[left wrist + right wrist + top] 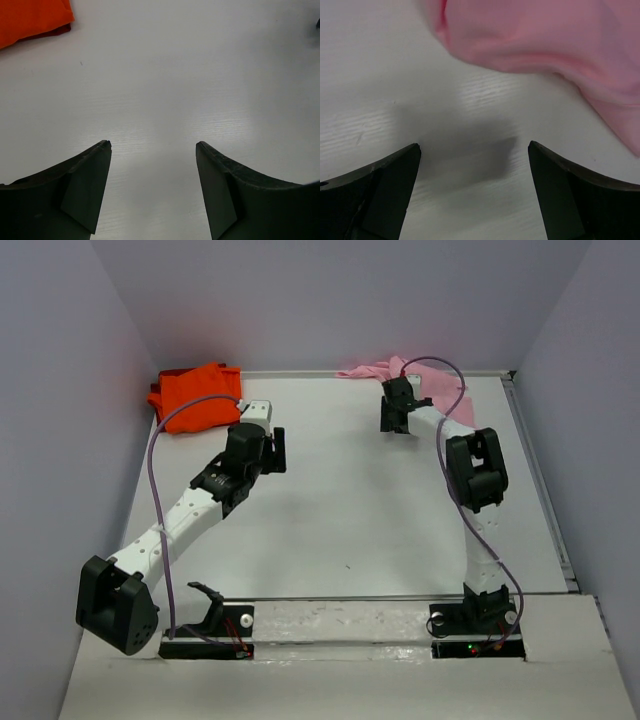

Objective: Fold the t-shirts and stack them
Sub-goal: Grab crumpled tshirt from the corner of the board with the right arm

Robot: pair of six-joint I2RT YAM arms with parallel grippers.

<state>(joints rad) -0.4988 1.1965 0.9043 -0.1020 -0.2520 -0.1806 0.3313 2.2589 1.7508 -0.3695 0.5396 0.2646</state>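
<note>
The bright orange t-shirt (195,395) lies folded at the table's far left; its corner shows in the left wrist view (30,17). The light pink t-shirt (375,370) sits crumpled against the far wall, partly behind my right arm, and fills the top of the right wrist view (545,35). My left gripper (275,450) (153,145) hangs open over bare table, to the right of and nearer than the orange shirt. Just short of the pink shirt's near edge, my right gripper (396,412) (474,146) stands wide open with nothing between its fingers.
Grey walls close in the white table (350,510) at the back and on both sides. A metal rail (540,480) runs along the right edge. Purple cables (152,470) loop off both arms. The arm bases stand on a raised strip (340,625) at the near edge.
</note>
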